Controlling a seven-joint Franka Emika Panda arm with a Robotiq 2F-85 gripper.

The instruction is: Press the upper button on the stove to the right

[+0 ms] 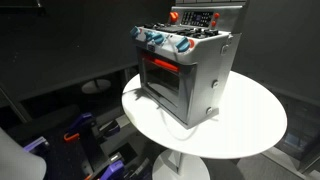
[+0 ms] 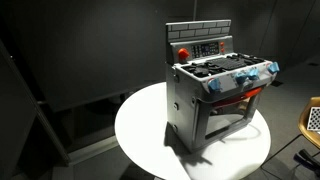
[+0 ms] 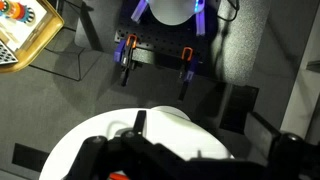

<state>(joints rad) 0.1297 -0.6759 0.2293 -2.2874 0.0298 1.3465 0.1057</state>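
Note:
The stove (image 1: pixel 187 68) is a small silver toy oven with a red door handle above its window. It stands on a round white table (image 1: pixel 250 125) and shows in both exterior views (image 2: pixel 215 90). Blue-and-white knobs (image 1: pixel 165 42) line its front. Its raised back panel (image 2: pixel 200 42) carries red buttons (image 2: pixel 183 53). No gripper shows in either exterior view, but a white part of my arm shows at the bottom left of the first. In the wrist view my gripper (image 3: pixel 190 155) looks down from high above the table (image 3: pixel 100 140). Its dark fingers sit wide apart at the bottom corners with nothing between them. A dark shape with a red spot (image 3: pixel 118 176) lies at the bottom edge.
In the wrist view two orange-handled clamps (image 3: pixel 125 55) (image 3: pixel 185 62) grip a dark base beyond the table, and a yellow-framed chair stands at the top left. In an exterior view, purple and blue equipment (image 1: pixel 80 130) is fixed to the dark base beside the table. Dark walls surround the scene.

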